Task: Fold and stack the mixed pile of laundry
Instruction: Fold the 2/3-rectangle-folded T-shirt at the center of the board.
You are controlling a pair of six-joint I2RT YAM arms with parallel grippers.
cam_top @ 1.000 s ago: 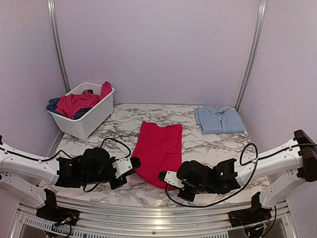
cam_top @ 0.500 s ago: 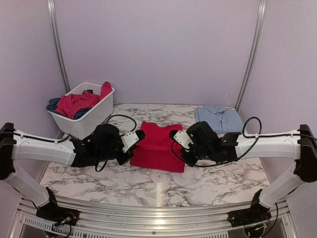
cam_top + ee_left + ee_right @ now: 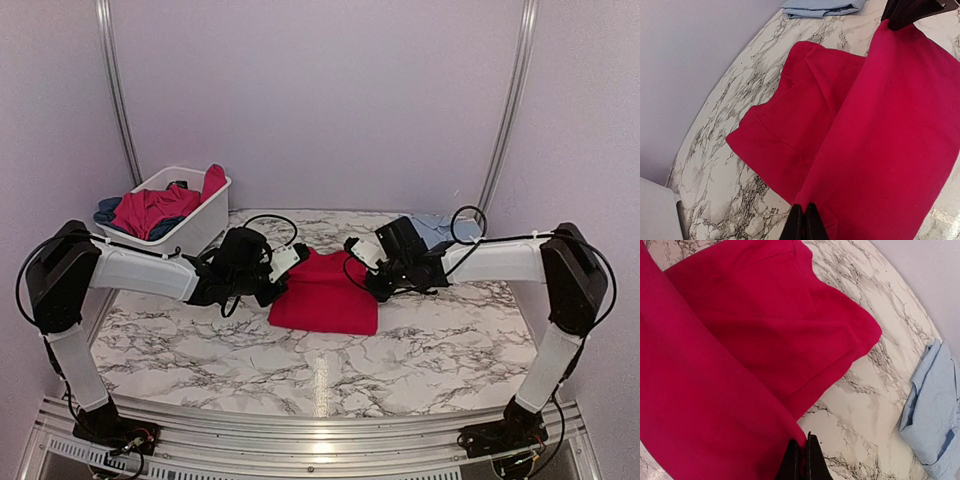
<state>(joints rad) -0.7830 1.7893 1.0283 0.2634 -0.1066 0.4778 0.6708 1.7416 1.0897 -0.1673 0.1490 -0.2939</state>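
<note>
Left pincer point(image 3: 298, 251) is clamped tight on one corner of the bright red cloth garment point(image 3: 325, 300); that garment sits mid-way across the marbled white worktop point(image 3: 400, 370), between my two arms. The right pincer point(image 3: 351, 244) is shut just as tight on the opposite corner. The held hem stretches left to right between them, raised over a lower layer that lies flat. What I judge matters for the lay-down: the flat layer's free end lies ahead of both sets of tips, away from the arm bases, and each arm is nearest its own corner.

Hard to read, from the left:
- The white plastic basket point(image 3: 175, 250) holds red and dark blue garments point(image 3: 150, 208); I cannot count them.
- From above, the raised flap hides most of the lower layer; I cannot tell whether the edges will meet squarely.
- The folded light blue shirt point(image 3: 440, 228) at far right is largely behind the right arm.
</note>
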